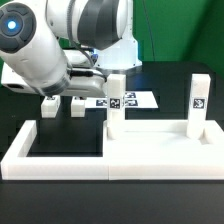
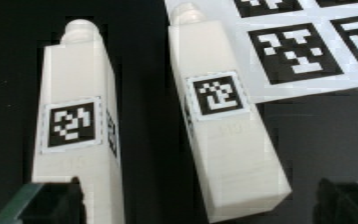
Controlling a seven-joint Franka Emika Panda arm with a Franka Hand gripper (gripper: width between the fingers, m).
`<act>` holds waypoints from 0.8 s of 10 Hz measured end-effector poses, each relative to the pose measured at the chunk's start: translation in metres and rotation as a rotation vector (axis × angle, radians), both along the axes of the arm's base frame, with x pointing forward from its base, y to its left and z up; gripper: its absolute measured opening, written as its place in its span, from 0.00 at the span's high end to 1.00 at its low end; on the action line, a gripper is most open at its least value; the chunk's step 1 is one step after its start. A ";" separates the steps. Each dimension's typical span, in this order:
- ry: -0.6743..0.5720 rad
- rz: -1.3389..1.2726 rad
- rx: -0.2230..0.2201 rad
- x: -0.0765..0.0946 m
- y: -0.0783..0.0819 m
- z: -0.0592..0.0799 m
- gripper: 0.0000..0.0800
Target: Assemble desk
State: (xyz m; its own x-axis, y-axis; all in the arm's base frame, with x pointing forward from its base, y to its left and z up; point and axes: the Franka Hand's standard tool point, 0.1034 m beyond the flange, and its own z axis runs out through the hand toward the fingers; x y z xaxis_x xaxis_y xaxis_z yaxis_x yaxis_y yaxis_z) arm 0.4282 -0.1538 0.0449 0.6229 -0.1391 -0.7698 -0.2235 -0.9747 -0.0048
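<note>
Exterior and wrist views. The arm's two-finger gripper [image 2: 202, 207] was wide open and held nothing. Its dark fingertips [image 2: 345, 200] hung above 2 small square white plastic legs, each bearing a black-and-white tag. These lay side by side, apart, on the black table [image 1: 60, 140]: the first lying leg [image 1: 50, 106] and the second lying leg [image 1: 78, 106]. The marker board [image 1: 135, 100] lay just beside them. The wide flat white rectangular tabletop [image 1: 160, 152] rested inside the long white U-shaped border frame [image 1: 25, 150], on the exterior view's right. 2 more tagged legs stood upright at its far corners: the near-centre upright leg [image 1: 115, 105] and the right upright leg [image 1: 198, 102].
</note>
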 end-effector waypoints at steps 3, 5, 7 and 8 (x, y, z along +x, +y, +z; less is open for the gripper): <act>0.002 0.002 -0.011 0.000 0.005 -0.002 0.19; 0.002 0.001 -0.013 -0.005 0.005 -0.006 0.19; 0.004 0.003 -0.012 -0.007 0.006 -0.009 0.19; -0.001 0.007 -0.016 -0.006 0.006 -0.008 0.19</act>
State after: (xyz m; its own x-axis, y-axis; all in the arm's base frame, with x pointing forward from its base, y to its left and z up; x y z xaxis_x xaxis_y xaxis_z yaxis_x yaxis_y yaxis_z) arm 0.4222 -0.1476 0.0365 0.6244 -0.1465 -0.7672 -0.2165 -0.9762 0.0103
